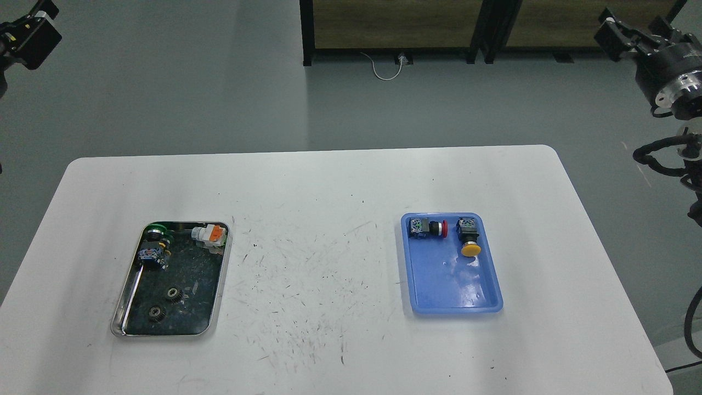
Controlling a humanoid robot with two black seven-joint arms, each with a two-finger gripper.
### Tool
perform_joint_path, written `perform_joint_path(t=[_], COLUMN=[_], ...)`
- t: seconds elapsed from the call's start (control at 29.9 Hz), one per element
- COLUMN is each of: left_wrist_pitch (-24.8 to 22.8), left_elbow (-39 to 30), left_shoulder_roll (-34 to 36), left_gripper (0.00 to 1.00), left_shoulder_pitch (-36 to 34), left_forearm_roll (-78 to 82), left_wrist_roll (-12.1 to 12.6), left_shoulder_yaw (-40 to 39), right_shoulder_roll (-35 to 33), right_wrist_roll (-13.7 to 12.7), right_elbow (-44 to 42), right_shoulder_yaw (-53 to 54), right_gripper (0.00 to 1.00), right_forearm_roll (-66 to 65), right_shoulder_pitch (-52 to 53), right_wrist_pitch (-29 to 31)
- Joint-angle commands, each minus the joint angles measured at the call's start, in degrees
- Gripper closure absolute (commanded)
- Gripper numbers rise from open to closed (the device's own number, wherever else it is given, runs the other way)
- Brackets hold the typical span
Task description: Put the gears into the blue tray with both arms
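Note:
Two small black gears lie in the silver tray (126, 307) on the table's left: one gear (174, 295) toward the middle, the other gear (157, 313) nearer the front. The blue tray (455, 291) sits on the right and holds a red push-button (430, 227) and a yellow push-button (469, 238) at its far end. My left gripper (27, 30) hangs high at the top left corner, far from the trays. High at the top right is my right gripper (622, 30). Both are open.
The silver tray also holds a green-capped push-button (155, 241) and a white and orange part (210, 236). The white table (329, 247) is scuffed in the middle. Dark cabinets (395, 27) stand on the floor beyond the table's far edge.

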Motion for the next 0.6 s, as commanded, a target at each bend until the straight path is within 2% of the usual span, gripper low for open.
perform_joint_path(t=[0.0,0.17,0.37,0.57], left_wrist_pitch=[0.15,0.68,-1.17,-1.43], left_elbow=[0.11,0.20,0.82,5.03], left_shoulder_roll=[0.06,0.06,0.06,-0.73], left_gripper=[0.01,0.01,0.01,0.01], left_shoulder_pitch=[0.07,0.16,0.33,0.25], left_forearm_roll=[0.00,0.00,0.00,0.53], left_wrist_roll=[0.17,1.31,-0.18,-1.06], left_shoulder_yaw=[0.18,1.67,-0.78,-2.46], right_shoulder_roll=[-0.06,-0.06,-0.24,0.02], right_wrist_roll=[0.00,0.00,-0.44,-0.96], right_elbow=[-0.09,-0.09,-0.70,-1.84], right_shoulder_yaw=[0.00,0.00,0.00,0.00], right_gripper=[0.00,0.00,0.00,0.00], right_forearm_roll=[0.02,0.02,0.02,0.01], right_shoulder_pitch=[0.00,0.18,0.70,0.97], right_wrist_pitch=[0.00,-0.09,1.05,4.57])
